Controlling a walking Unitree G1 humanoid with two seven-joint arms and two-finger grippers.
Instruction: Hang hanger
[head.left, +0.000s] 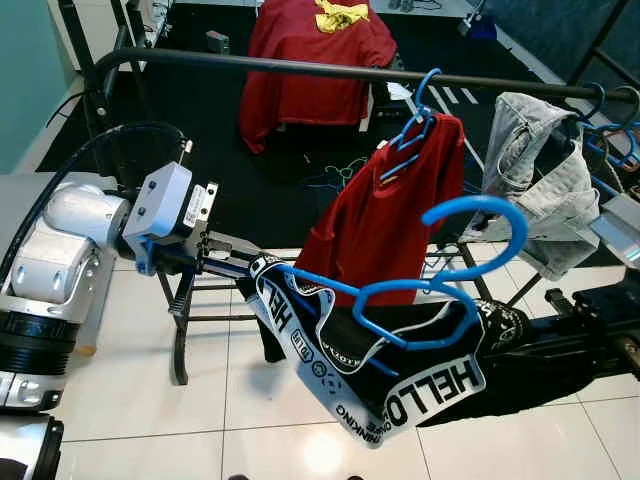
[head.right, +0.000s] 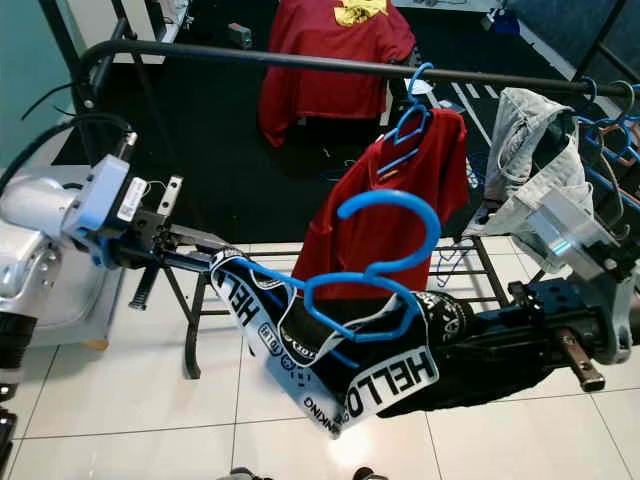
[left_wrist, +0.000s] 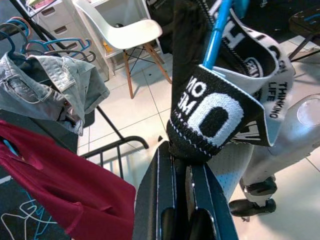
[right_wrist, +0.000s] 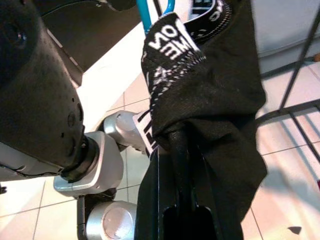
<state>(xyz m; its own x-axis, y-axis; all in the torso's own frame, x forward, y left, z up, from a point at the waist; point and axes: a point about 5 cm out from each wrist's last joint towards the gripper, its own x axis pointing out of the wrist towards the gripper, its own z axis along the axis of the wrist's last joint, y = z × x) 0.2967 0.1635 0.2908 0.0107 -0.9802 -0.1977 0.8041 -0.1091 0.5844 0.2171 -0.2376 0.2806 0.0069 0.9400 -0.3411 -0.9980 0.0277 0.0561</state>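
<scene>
Both pincers (head.left: 245, 268) (head.right: 490, 330) clamping tilted hanger (head.left: 420, 300)

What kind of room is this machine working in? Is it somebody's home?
Probably a home's laundry or clothes-drying corner: a black clothes rail holds a red shirt and a grey denim garment on blue hangers, above white tiled floor. A white chair stands nearby.

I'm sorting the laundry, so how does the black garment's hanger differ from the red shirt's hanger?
The black garment's hanger is off the rail, held tilted between the left pincer and right pincer; the red shirt's hanger hangs hooked on the rail. The first carries lettered black fabric, the second plain red. Both are blue.
</scene>
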